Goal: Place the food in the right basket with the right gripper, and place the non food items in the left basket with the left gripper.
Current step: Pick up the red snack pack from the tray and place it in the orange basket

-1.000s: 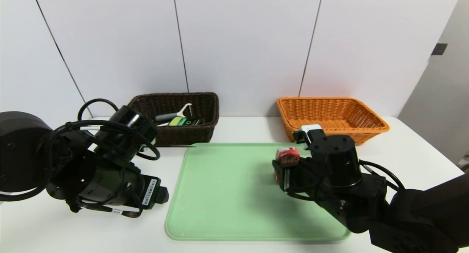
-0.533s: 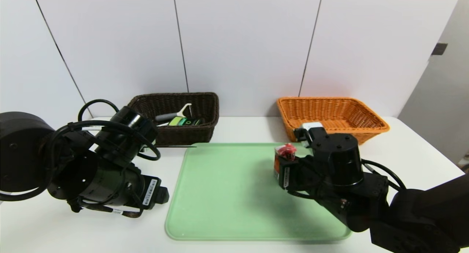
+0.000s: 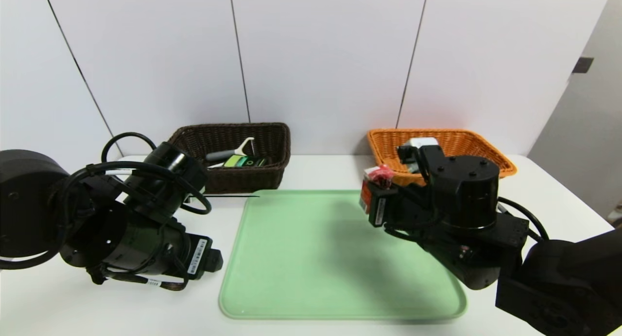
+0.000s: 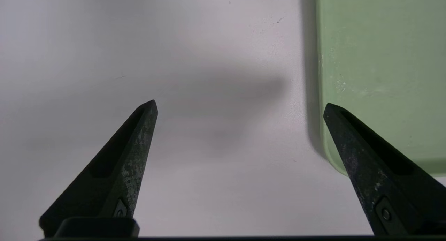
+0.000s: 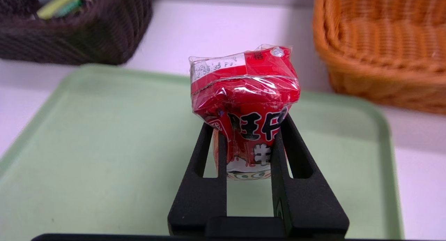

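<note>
- Gripping the red drink carton (image 5: 245, 94) in the right gripper (image 5: 248, 131), closed in firmly on both sides.
- Held above the green tray (image 3: 291, 297), near its far edge, long axis roughly upright.
- To reach the orange wicker basket (image 3: 505, 169), must go farther out and rightward, probably clearing the rim first.
- Parked wide apart, gripping nothing, left of the tray: left gripper (image 4: 240, 102), farther from that basket.
</note>
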`<state>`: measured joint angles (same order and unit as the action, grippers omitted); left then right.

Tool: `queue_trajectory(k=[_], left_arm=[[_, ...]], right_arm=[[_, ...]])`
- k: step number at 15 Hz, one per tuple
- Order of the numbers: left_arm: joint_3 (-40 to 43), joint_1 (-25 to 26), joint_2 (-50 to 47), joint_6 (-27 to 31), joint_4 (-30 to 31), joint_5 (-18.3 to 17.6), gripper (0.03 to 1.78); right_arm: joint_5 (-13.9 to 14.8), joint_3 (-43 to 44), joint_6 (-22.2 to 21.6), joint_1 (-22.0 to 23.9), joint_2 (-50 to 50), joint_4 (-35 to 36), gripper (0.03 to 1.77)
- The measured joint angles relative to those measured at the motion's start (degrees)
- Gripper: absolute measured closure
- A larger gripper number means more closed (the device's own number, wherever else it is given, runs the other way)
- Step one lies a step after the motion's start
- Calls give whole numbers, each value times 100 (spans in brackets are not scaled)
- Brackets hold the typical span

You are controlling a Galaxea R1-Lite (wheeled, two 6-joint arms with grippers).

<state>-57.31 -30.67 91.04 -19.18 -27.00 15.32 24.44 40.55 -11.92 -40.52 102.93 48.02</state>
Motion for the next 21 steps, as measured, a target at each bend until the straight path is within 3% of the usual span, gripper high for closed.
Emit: queue_trajectory(k=[6,13,16,19,21], left_arm=[[-43,-39,-77,-2,29,-6,12],[-239,-234,-304,18,411,-96,12],[-444,-336,-444,63,1182,-573,12],[-523,-372,-639,193,1552,-1414,12],[-521,-378,-728,402,1642,-1712,12]], right_arm=[[4,514,707,293,-244,215,143],[-49,1295,969,1538,-130,156,143],[-55,1417,967,1993,68,169,143],[-72,1590,969,2459,322,165,143],[-83,1694,967,2655,488,160,143]])
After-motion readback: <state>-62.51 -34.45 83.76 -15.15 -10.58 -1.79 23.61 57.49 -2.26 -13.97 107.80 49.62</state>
